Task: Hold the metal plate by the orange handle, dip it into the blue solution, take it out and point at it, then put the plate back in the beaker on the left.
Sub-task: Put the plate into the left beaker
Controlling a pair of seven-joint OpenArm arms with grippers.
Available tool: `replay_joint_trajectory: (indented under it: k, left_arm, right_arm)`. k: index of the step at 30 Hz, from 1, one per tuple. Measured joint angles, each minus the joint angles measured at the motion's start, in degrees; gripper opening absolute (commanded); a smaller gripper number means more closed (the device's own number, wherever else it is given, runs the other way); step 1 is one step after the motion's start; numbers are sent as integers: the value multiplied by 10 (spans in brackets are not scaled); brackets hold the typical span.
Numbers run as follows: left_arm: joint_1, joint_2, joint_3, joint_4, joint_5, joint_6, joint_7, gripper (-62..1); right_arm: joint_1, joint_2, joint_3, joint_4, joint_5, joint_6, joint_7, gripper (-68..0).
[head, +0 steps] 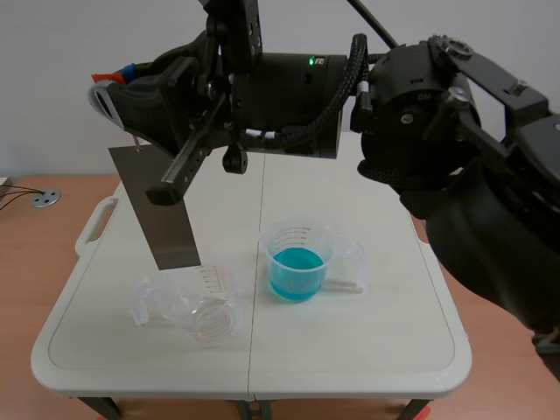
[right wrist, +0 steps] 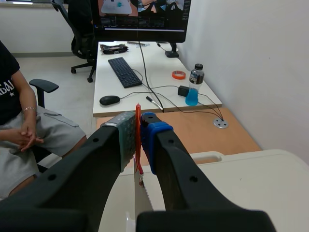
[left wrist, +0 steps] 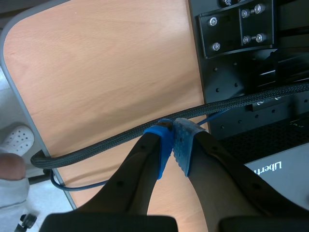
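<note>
The right claw (right wrist: 139,123) is clamped on the thin orange handle (right wrist: 138,140). The flat grey metal plate (head: 163,210) hangs below it, clear of the liquid, with its long axis near upright and slightly tilted. The plate's lower end appears just over the empty clear plastic beaker (head: 203,306), toward the left edge of the white bench (head: 367,350). The beaker of blue solution (head: 296,269) stands beside that one, nearer the middle. A short descent should seat the plate. The left claw (left wrist: 174,131) is closed on nothing.

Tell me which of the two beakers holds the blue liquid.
The right beaker: its lower half is filled with blue. The left beaker, below the metal plate, shows no blue.
</note>
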Motion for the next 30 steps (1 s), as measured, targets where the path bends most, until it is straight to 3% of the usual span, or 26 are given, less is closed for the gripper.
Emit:
replay_joint_trajectory:
  k: [12, 30]
  left_arm:
    - [0, 0, 0, 0, 0, 0, 0, -582]
    - [0, 0, 0, 1, 0, 0, 0, -582]
  right_arm:
    - [0, 0, -3, 0, -1, 0, -2, -662]
    - [-49, 0, -9, 0, -61, 0, 4, -662]
